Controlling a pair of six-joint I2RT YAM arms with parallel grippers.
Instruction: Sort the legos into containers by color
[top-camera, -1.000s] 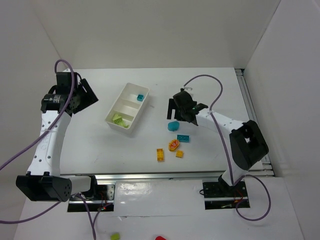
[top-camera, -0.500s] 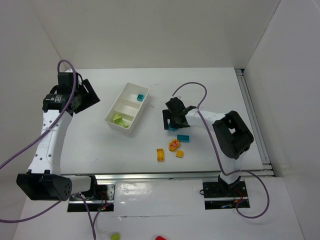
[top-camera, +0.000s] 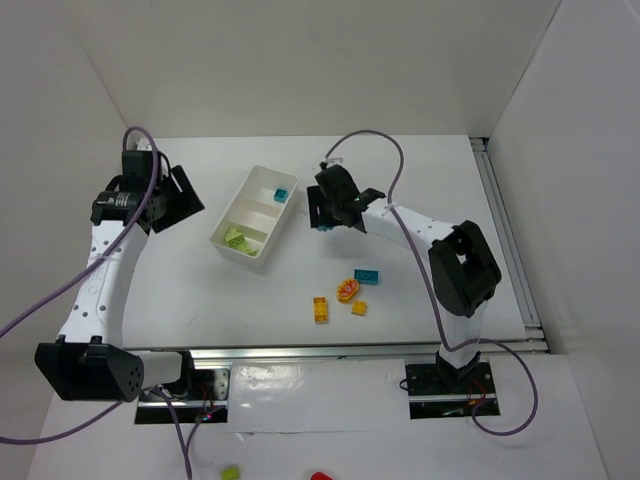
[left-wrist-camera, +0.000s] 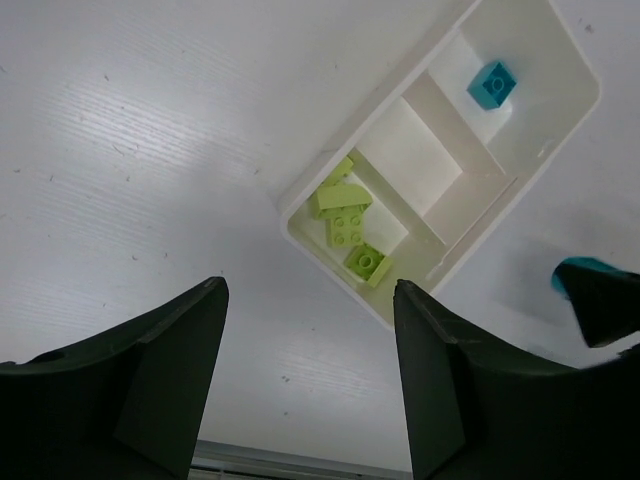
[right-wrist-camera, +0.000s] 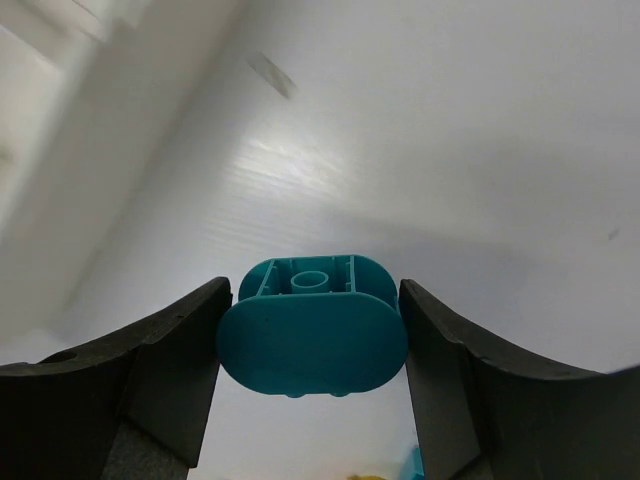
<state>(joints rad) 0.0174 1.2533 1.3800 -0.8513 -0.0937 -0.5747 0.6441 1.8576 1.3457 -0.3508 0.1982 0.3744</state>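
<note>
Having clamped the rounded teal brick (right-wrist-camera: 312, 335) and carried it left off the table, the right gripper (top-camera: 322, 216) holds it just right of the tray (top-camera: 250, 213), near its far compartment (top-camera: 270, 185); the left gripper (left-wrist-camera: 310, 385) waits with jaws apart, empty.

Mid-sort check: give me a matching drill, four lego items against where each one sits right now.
Things
1. rounded teal brick
2. square teal brick
3. lime green bricks
4. orange-red ring piece

Places
A. on the table, beside the yellow-orange bricks
B. far end compartment of the tray
C. near end compartment of the tray
D. clamped in the right gripper

Pairs: 1-D, 2-B, 3-C, 4-A
</note>
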